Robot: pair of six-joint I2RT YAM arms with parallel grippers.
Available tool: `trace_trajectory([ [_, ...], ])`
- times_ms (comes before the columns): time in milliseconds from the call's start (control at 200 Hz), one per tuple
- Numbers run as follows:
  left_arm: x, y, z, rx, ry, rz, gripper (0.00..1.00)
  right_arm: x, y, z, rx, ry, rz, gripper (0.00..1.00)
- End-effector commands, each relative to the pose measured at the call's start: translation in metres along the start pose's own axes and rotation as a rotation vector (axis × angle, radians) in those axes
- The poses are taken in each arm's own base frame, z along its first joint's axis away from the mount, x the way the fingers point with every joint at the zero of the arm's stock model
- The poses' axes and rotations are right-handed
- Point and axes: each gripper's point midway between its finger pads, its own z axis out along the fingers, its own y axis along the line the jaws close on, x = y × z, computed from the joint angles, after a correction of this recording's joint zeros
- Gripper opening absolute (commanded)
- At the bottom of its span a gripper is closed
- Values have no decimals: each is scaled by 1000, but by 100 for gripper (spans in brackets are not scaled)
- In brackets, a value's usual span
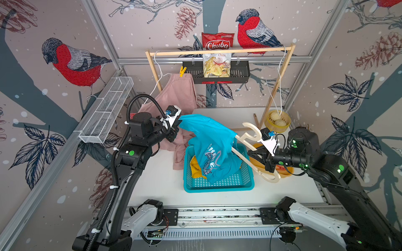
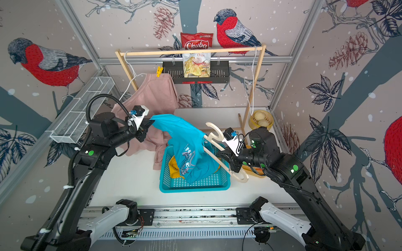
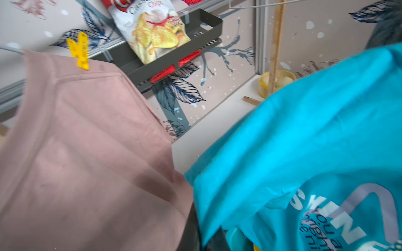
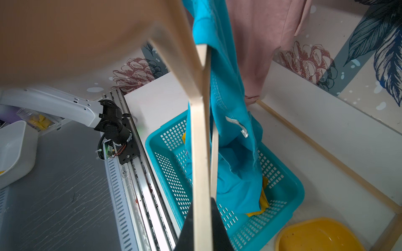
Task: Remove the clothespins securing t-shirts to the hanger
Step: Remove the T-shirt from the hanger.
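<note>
My left gripper (image 1: 179, 122) is shut on an edge of the teal t-shirt (image 1: 208, 134), whose cloth fills the right part of the left wrist view (image 3: 304, 130). The shirt stretches across to the end of a wooden hanger (image 1: 250, 139) and sags into the teal basket (image 1: 217, 187). My right gripper (image 1: 250, 153) is shut on that hanger's bar (image 4: 200, 130). A yellow t-shirt (image 1: 196, 168) lies in the basket. The pink t-shirt (image 1: 178, 93) hangs from a white wire hanger on the wooden rail, pinned by a yellow clothespin (image 1: 182, 71) (image 3: 81, 51).
A black shelf (image 1: 239, 73) on the back wall holds a chip bag and has two red clips (image 1: 215, 82) on its lower edge. A yellow bowl (image 1: 287, 171) sits under my right arm. A steamer with buns (image 1: 277, 121) stands back right, a wire basket (image 1: 106, 110) on the left wall.
</note>
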Motion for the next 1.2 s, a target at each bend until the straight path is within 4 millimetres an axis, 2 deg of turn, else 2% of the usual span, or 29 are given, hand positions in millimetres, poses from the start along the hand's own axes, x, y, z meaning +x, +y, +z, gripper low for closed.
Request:
trace_trajectory([
  [0, -23, 47, -16, -251, -49, -47, 0, -9, -3, -1, 17, -42, -17, 0],
  [125, -44, 63, -36, -349, -119, -81, 0, -8, -3, -2, 16, -45, -20, 0],
  [235, -60, 66, -52, -385, -182, -93, 0, -6, -5, -1, 24, -43, -20, 0],
  [460, -93, 64, -77, -381, -284, -128, 0, -3, -13, -4, 80, -53, -5, 0],
  [670, -136, 52, -98, -294, -411, -147, 0, 16, -32, 4, 170, -54, 18, 0],
  [865, -155, 45, -104, -227, -467, -182, 0, 44, -57, 12, 268, 19, 72, 0],
  [1016, -167, 24, -102, -85, -495, -178, 0, 53, -75, 6, 343, 15, 108, 0],
  [1196, -174, 16, -107, -33, -524, -189, 0, 60, -90, 4, 395, 24, 140, 0],
])
